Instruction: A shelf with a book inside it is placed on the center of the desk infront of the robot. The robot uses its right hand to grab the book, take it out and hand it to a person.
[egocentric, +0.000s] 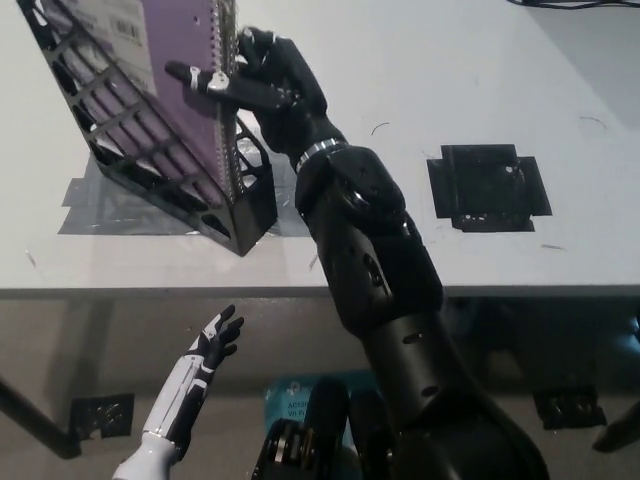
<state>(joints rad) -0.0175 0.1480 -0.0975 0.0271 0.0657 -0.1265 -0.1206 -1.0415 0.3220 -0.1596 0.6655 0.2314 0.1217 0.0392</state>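
Gripping the purple book (180, 70) by its spiral edge, your right hand (262, 82) has its fingers (195, 76) clamped across the cover, book partly inside the black shelf (160, 170). Open surface (400, 60) lies rightward. Left hand (212, 345) hangs below the surface edge, fingers spread.

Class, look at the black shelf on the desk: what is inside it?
A purple spiral-bound book stands in the shelf, gripped by the right hand. Its lower part is hidden behind the shelf's lattice.

We see a big white desk (480, 90). On it stand a black open-sided plastic shelf (150, 170), grey tape strips (100, 210) and a black tape square (488, 187).
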